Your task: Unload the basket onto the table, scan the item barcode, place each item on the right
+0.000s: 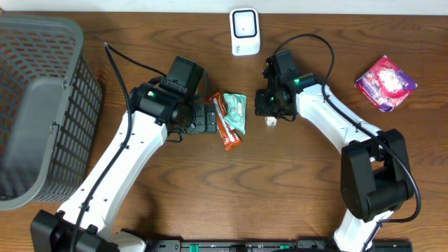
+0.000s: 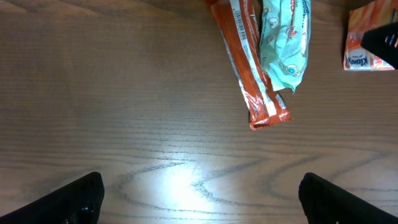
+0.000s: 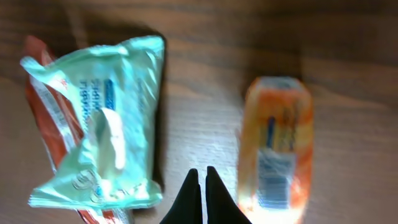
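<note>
The small orange packet (image 3: 277, 149) lies flat on the wooden table (image 1: 294, 182) with a printed label panel facing up. It sits just right of the right gripper (image 3: 199, 190), whose fingers are clenched together on nothing. Near its left a mint-green packet (image 3: 106, 124) lies partly over a long orange wrapper bar (image 2: 249, 68). The left gripper (image 2: 199, 199) hovers beside that pair, fingers spread wide and empty. The white barcode scanner (image 1: 245, 31) stands at the far edge, well apart from all three. A pink pouch (image 1: 386, 82) lies to the right and a grey basket (image 1: 42, 105) to the left.

Several slips look possible. Closed fingers coming down would shove the orange packet along the wood instead of gripping it. The packets are flat and slick-looking, so a pinch may skate off. The left fingers could catch both overlapping wrappers at once. The two wrists work close together and might clash. Where each barcode sits is unclear, so the wrong face may meet the scanner.
</note>
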`<state>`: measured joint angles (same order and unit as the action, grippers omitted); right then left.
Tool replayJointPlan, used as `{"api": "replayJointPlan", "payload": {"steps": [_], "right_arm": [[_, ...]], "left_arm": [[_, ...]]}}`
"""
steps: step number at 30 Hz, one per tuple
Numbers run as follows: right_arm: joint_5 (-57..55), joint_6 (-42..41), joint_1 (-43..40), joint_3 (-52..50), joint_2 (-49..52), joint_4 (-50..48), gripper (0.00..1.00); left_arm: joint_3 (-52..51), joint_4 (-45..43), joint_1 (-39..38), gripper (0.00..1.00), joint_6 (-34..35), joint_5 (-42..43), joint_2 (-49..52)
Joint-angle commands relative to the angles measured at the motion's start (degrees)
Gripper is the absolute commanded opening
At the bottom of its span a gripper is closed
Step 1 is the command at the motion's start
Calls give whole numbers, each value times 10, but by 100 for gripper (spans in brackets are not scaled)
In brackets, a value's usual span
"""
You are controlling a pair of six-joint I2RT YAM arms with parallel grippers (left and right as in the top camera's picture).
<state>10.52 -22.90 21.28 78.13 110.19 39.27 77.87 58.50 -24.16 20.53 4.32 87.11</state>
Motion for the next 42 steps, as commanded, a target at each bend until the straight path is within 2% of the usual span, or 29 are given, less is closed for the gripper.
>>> {"api": "replayJointPlan", "payload": {"steps": [1, 12, 21, 29, 42], "right_arm": [[-26, 15, -9, 25, -23, 19, 1], [-66, -6, -48, 22, -16, 77, 1], [-57, -6, -47, 20, 21, 71, 1], [5, -2, -47, 20, 24, 45, 1], [3, -2, -26, 20, 24, 25, 1]], "left_arm": [[0, 2, 0, 100, -7, -5, 3], [0, 2, 0, 100, -7, -5, 3], [0, 2, 0, 100, -7, -5, 3], [0, 2, 0, 100, -7, -5, 3], [0, 2, 0, 100, -7, -5, 3]]}}
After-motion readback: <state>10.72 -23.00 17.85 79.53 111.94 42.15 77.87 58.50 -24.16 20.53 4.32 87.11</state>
